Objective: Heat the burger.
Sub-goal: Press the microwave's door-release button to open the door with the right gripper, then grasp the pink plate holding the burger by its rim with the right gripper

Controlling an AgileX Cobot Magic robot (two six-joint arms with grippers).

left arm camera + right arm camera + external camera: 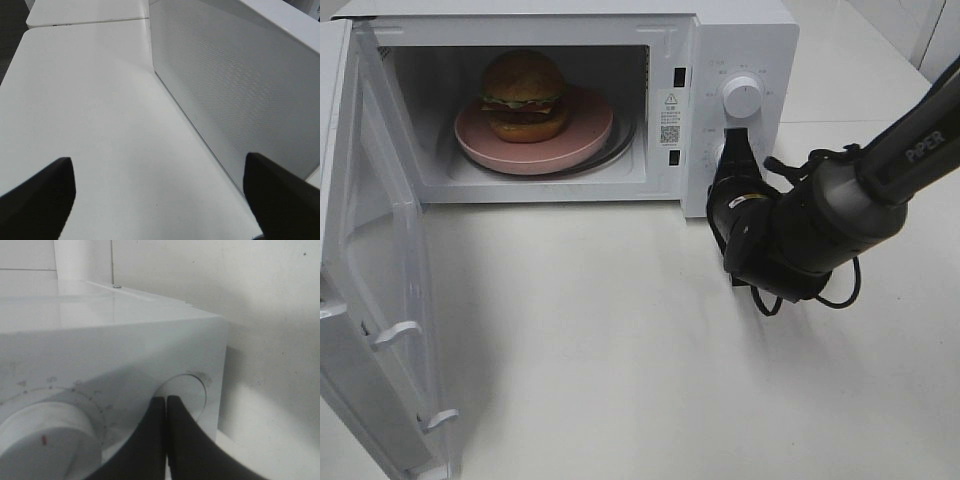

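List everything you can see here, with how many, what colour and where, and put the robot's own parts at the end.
microwave: one, white, back of the table, cavity exposed
microwave door: one, white, swung open at the left
burger: one, golden-brown bun with green and dark layers, on the plate inside the microwave
plate: one, pink, on the microwave's turntable
upper knob: one, white, control panel
lower knob: one, white, below the upper knob, at the right gripper's tips
table: one, white, under everything
right gripper: one, black, shut, at the lower knob
left gripper: one, black, open, beside the microwave's perforated wall
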